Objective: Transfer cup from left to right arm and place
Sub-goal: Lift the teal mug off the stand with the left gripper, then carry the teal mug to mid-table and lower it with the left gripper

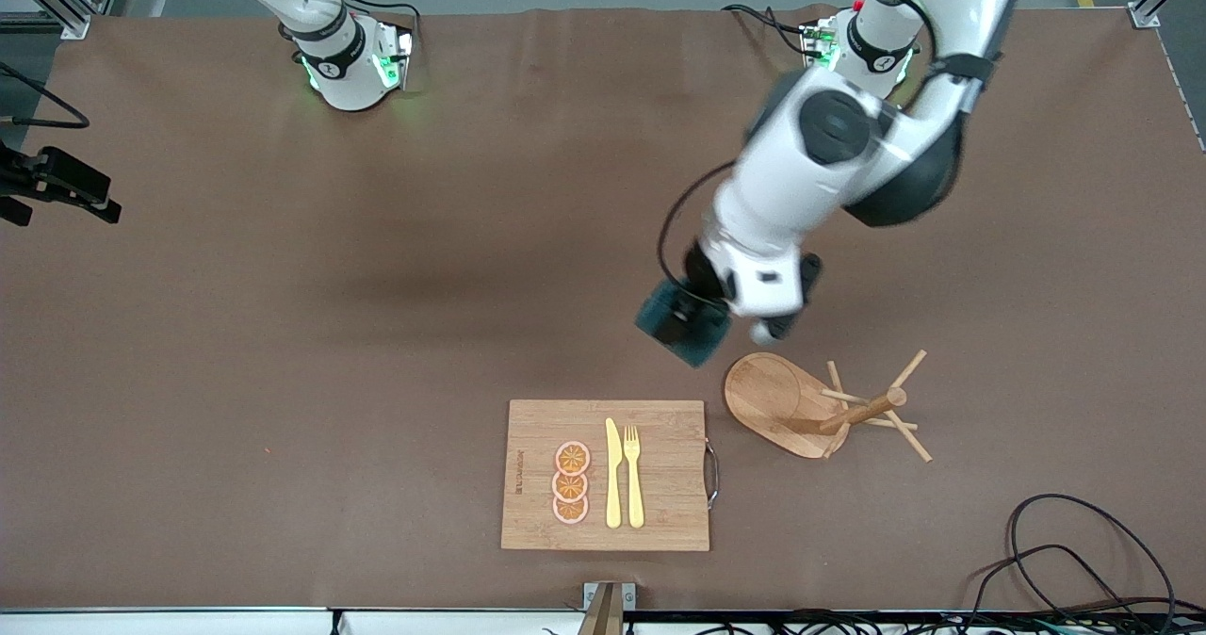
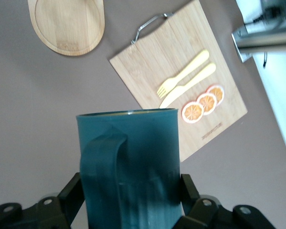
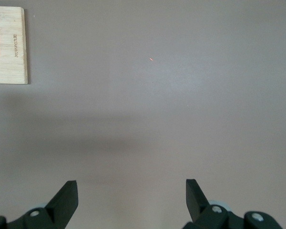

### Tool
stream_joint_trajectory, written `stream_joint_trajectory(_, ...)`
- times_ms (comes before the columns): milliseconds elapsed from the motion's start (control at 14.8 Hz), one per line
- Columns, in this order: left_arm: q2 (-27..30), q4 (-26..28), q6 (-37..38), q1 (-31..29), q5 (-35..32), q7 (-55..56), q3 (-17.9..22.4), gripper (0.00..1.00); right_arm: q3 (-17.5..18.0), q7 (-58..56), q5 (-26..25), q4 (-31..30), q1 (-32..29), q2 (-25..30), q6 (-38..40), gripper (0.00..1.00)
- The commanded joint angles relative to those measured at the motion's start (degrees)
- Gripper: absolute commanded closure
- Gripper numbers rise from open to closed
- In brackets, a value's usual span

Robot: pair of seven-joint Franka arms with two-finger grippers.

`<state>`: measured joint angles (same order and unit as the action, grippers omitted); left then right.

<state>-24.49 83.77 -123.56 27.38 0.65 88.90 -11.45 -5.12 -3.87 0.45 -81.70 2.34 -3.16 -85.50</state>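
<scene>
1. The left gripper [image 2: 128, 200] is clamping the dark teal cup [image 2: 128, 162] by its sides, holding it in the air over bare table beside the wooden mug tree [image 1: 820, 409].
2. The right gripper [image 3: 131, 195] is hanging with its fingers spread apart and nothing between them, over bare table; the right arm is waiting.
3. Judged progress: the cup is lifted; the handover and placement are not yet done.
4. The left arm is reaching down from its base, its wrist tilted, the cup near the cutting board [image 1: 537, 484].
</scene>
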Motion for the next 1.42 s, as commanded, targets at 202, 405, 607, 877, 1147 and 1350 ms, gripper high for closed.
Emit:
stream_joint_trajectory(202,-0.73,0.17,0.07,11.53,-18.46,6.10,0.73,0.55,0.64,-0.61,0.60,-0.83,-0.85,1.23,0.16,0.00)
stream_joint_trajectory(405,-1.96,0.61,0.07,15.49,-27.95,10.06,0.64,0.55,0.64,-0.61,0.60,-0.74,-0.85,1.23,0.16,0.00)
stream_joint_trajectory(607,-3.19,1.48,0.33,19.89,-35.95,12.95,0.73,0.57,0.64,-0.61,0.60,-0.83,-0.94,1.23,0.16,0.00)
stream_joint_trajectory(877,-6.26,2.98,0.60,24.81,-49.21,18.22,0.73,0.57,0.64,-0.61,0.60,-0.83,-0.94,1.23,0.07,0.00)
stream_joint_trajectory(1147,-12.06,4.56,3.30,28.95,-64.68,27.09,0.73,0.58,0.64,-0.61,0.60,-0.74,-0.94,1.23,0.16,0.00)
stream_joint_trajectory(1350,-18.30,4.56,7.43,32.72,-75.58,35.79,0.81,0.58,0.64,-0.61,0.60,-0.74,-0.94,1.23,0.07,0.00)
